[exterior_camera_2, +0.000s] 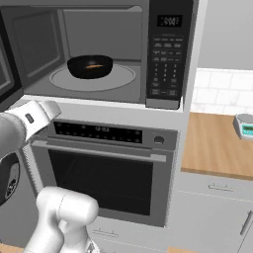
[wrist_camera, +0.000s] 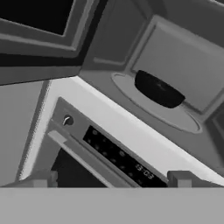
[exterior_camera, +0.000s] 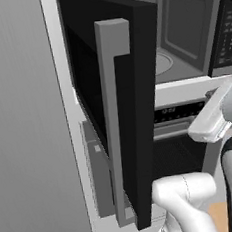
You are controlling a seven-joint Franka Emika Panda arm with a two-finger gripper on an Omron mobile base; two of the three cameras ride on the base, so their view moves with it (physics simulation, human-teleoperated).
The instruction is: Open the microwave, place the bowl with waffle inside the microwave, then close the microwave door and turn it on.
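The microwave stands open. A black bowl with an orange-brown waffle inside sits on the round turntable in the grey interior. The hand view looks in at the same bowl from above the level of the cavity's floor. The microwave door is swung far out to the left, its tall grey handle facing the base. My gripper is open, its two fingertips wide apart with nothing between them. It hovers in front of the oven's control panel, below and short of the bowl.
An oven with a horizontal bar handle and a display panel sits directly under the microwave. To the right, a wooden counter holds a small grey device. A tall grey cabinet wall is left of the door.
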